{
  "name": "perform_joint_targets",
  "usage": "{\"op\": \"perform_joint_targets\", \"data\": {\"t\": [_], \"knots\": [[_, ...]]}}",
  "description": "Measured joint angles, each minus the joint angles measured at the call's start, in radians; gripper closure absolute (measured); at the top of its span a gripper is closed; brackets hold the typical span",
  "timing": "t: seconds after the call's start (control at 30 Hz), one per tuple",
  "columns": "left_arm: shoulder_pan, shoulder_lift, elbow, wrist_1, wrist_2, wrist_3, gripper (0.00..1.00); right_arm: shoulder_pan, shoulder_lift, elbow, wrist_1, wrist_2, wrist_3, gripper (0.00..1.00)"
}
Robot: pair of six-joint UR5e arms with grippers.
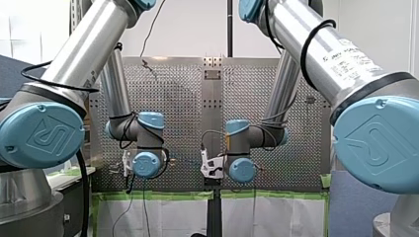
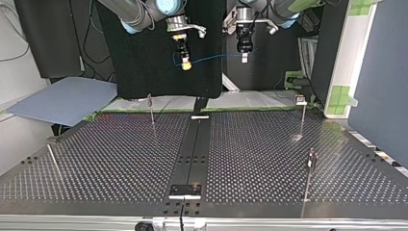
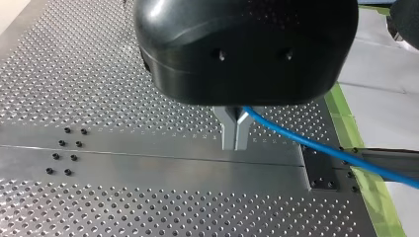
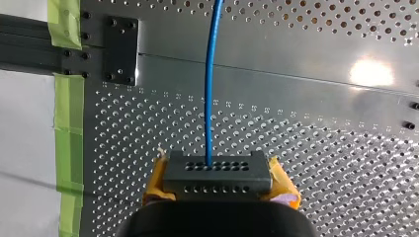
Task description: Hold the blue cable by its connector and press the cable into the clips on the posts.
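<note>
In the top view both grippers hang high above the table's far edge with the blue cable (image 2: 216,57) stretched between them. My right gripper (image 2: 185,64), at that view's left, has yellow pads (image 4: 157,182) shut on the dark connector block (image 4: 217,170). From that block the cable (image 4: 210,89) runs straight ahead. My left gripper (image 3: 235,144) has its metal fingers shut on the cable (image 3: 316,145), which trails off to one side. Thin posts (image 2: 151,109) (image 2: 302,118) (image 2: 309,173) stand on the perforated table (image 2: 120,159), all apart from the cable.
A black plate (image 2: 185,190) and a dark centre strip cross the table. A slanted rod (image 2: 54,161) stands at the top view's left. Green tape (image 4: 69,123) marks the table's edge. A blue-grey board (image 2: 62,101) lies beyond the far corner.
</note>
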Motion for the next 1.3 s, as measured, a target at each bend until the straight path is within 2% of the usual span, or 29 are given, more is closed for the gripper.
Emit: {"op": "perform_joint_targets", "data": {"t": [0.73, 0.87, 0.97, 1.1, 1.2, 1.3], "knots": [[0.000, 0.000, 0.000, 0.000, 0.000, 0.000, 1.00, 0.000, 0.000, 0.000, 0.000, 0.000, 0.000, 1.00], [-0.014, -0.013, 0.014, -0.002, -0.015, 0.014, 1.00, -0.002, -0.002, -0.002, 0.002, 0.002, 0.002, 1.00], [-0.036, -0.011, 0.036, -0.017, -0.036, 0.015, 1.00, -0.013, -0.016, -0.017, 0.016, 0.016, 0.016, 1.00], [-0.068, 0.017, 0.067, -0.051, -0.072, -0.010, 1.00, -0.015, -0.050, -0.050, 0.050, 0.037, 0.050, 1.00], [-0.074, 0.041, 0.076, -0.075, -0.096, -0.016, 1.00, -0.014, -0.078, -0.078, 0.078, 0.029, 0.078, 1.00], [-0.073, 0.063, 0.078, -0.098, -0.119, -0.010, 1.00, -0.015, -0.104, -0.105, 0.105, 0.010, 0.093, 1.00]]}}
